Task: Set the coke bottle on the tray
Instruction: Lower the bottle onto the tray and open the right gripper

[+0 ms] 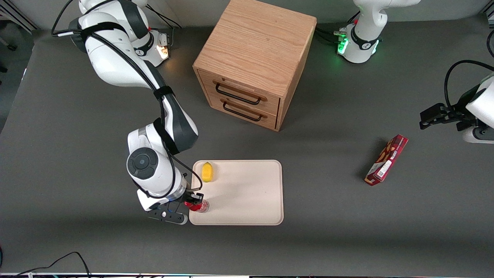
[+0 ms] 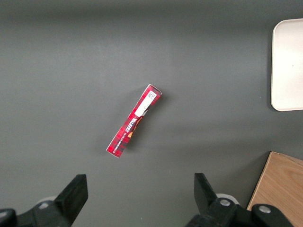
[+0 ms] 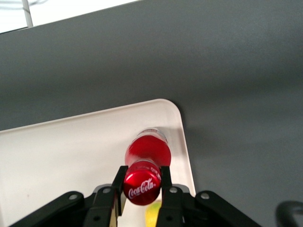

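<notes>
The coke bottle [image 1: 199, 205] is small and red with a red cap and a clear base. It stands over the corner of the cream tray [image 1: 247, 193] nearest the front camera, toward the working arm's end. My gripper [image 1: 193, 201] is shut on the bottle. In the right wrist view its two black fingers [image 3: 118, 182] press the bottle's neck just under the cap [image 3: 142, 187]. The bottle's red body [image 3: 147, 150] points down at the tray's corner [image 3: 168, 111]. I cannot tell whether its base touches the tray.
A yellow object [image 1: 207, 172] lies on the tray near its rim, farther from the front camera than the bottle. A wooden two-drawer cabinet [image 1: 254, 61] stands farther back. A red snack box [image 1: 386, 159] lies toward the parked arm's end, also in the left wrist view [image 2: 134, 120].
</notes>
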